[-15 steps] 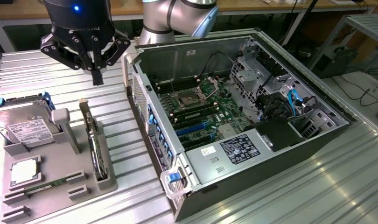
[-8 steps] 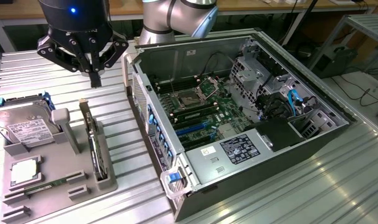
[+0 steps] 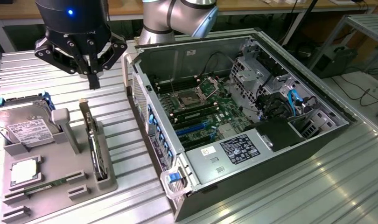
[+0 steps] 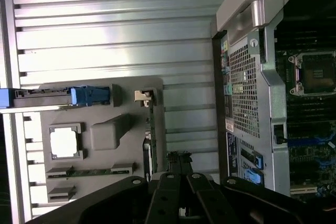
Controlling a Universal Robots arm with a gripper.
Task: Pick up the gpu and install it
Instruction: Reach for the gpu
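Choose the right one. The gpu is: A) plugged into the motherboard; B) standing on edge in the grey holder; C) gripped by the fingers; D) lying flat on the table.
B: the gpu stands on edge in the grey holder, the empty gripper above it.

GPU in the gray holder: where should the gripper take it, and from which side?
Probably by the gpu's exposed top edge, coming straight down from above with the jaws across its thin faces. It stands on edge in a slot of the gray holder, so its lower edge is buried while the top edge stands clear. The gripper hangs above one end with its jaws shut; they'd have to open first.
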